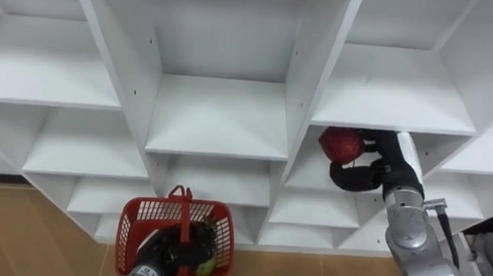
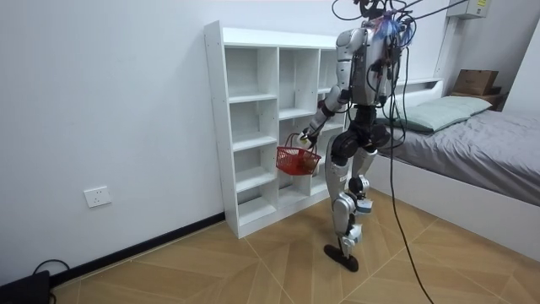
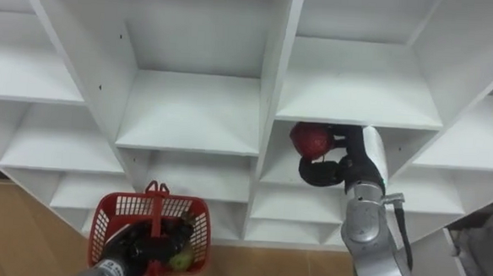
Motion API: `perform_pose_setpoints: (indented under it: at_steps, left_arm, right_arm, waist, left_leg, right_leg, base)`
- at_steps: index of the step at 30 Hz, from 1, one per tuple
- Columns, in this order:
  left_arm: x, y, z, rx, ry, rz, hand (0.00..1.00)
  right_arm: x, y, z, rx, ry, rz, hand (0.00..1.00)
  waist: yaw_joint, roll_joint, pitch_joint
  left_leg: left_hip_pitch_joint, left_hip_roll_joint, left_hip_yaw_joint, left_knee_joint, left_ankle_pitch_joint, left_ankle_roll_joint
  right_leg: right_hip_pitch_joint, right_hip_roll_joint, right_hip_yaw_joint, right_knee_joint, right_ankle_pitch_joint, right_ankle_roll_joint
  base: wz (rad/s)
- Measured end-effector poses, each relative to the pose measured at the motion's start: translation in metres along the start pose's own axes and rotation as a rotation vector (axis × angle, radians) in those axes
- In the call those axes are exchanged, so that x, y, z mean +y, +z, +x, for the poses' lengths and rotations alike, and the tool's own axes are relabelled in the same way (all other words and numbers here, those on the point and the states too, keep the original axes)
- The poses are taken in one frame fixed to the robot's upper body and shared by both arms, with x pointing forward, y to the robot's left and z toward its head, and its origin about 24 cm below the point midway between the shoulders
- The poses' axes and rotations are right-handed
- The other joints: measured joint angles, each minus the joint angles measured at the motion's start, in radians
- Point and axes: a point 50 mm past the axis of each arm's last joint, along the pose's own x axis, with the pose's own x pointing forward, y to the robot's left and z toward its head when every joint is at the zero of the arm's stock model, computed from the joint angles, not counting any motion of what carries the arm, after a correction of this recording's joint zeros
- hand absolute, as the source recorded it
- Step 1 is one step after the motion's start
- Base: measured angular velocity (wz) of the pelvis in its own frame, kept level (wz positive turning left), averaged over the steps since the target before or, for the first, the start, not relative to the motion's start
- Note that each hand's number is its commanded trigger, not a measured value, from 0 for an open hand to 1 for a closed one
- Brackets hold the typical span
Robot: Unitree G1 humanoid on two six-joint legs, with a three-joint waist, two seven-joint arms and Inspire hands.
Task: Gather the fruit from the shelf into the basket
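1. The robot stood on the wooden floor [image 2: 253, 262], right in front of the white closet [image 1: 218, 115].
2. In the room view, a bed [image 2: 472, 143] stood behind the robot, at about 3 o'clock.
3. The closet had many open boxes, set in rows and columns.
4. In the eye views, a round red fruit [image 1: 341, 145] showed at about 3 o'clock from the middle.
5. The red fruit was at the front of a box in the right column, just under a shelf board.
6. The right hand [image 1: 372, 166] came up from 5 o'clock and reached into that box.
7. Its fingers and thumb were curled round the red fruit, so the hand gripped it.
8. The fruit was off the shelf below it.
9. A red basket [image 1: 136, 225] hung low in front of the closet, at about 7 o'clock in the eye views.
10. The left hand [image 1: 168, 256] came in from 7 o'clock and was closed round the basket's handle.
11. Inside the basket lay a small green fruit [image 1: 209, 259], at the 3 o'clock side of the left hand.
12. The basket and the red fruit were well apart, with a closet wall between them.
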Motion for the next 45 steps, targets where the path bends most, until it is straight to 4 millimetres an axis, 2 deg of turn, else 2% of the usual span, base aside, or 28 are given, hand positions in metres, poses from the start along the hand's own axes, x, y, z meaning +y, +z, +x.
perform_pose_setpoints:
  at_steps: [11, 15, 19, 27, 34, 40, 45]
  left_arm:
    - [0.004, 0.001, -0.002, -0.006, 0.006, -0.011, 1.00]
    - [0.004, 0.001, -0.002, -0.006, 0.011, -0.010, 1.00]
    - [0.002, 0.001, -0.001, -0.004, 0.008, -0.014, 1.00]
    - [0.002, -0.001, -0.002, 0.012, 0.008, -0.015, 1.00]
    - [0.002, -0.001, -0.001, 0.016, 0.007, -0.017, 1.00]
    - [0.002, -0.001, -0.001, 0.016, 0.008, -0.011, 1.00]
    - [-0.001, -0.002, -0.001, 0.018, 0.001, -0.006, 1.00]
  right_arm:
    - [0.006, -0.004, -0.011, 0.000, 0.026, 0.011, 1.00]
    - [0.020, -0.013, -0.025, 0.024, 0.089, -0.005, 1.00]
    - [0.032, -0.016, -0.034, 0.020, 0.180, -0.062, 1.00]
    - [0.035, -0.017, -0.035, 0.022, 0.228, -0.068, 1.00]
    - [0.037, -0.022, -0.040, 0.037, 0.256, -0.082, 1.00]
    - [0.042, -0.034, -0.052, 0.081, 0.319, -0.086, 1.00]
    - [0.050, -0.030, -0.059, 0.066, 0.389, -0.115, 1.00]
  waist:
    - [-0.019, -0.004, 0.0029]
    - [-0.020, -0.003, 0.0034]
    - [-0.021, 0.003, 0.0046]
    - [-0.022, 0.011, 0.0046]
    - [-0.024, 0.032, 0.0053]
    - [-0.024, 0.033, 0.0048]
    - [-0.021, 0.032, 0.0041]
  left_leg:
    - [0.019, 0.005, 0.002, -0.001, -0.010, -0.008]
    - [0.022, 0.009, 0.005, -0.001, -0.017, -0.010]
    - [0.024, 0.019, 0.007, -0.001, -0.021, -0.011]
    - [0.026, 0.019, 0.008, 0.001, -0.021, -0.011]
    - [0.044, 0.019, 0.007, 0.000, -0.021, -0.012]
    - [0.044, 0.018, 0.008, 0.000, -0.023, -0.014]
    - [0.044, 0.019, 0.017, 0.001, -0.025, -0.018]
  right_leg:
    - [0.019, 0.009, -0.001, -0.001, -0.011, -0.004]
    - [0.021, 0.015, 0.001, -0.002, -0.015, -0.003]
    - [0.021, 0.018, 0.002, -0.001, -0.018, -0.003]
    - [0.023, 0.018, 0.002, 0.000, -0.020, -0.002]
    - [0.038, 0.020, 0.004, 0.000, -0.020, -0.003]
    - [0.039, 0.023, 0.006, 0.000, -0.021, -0.004]
    - [0.037, 0.034, 0.013, -0.002, -0.018, -0.008]
  base:
    - [0.00]
    - [-0.02]
    - [0.00]
    - [0.00]
    - [0.00]
    - [0.00]
    - [-0.05]
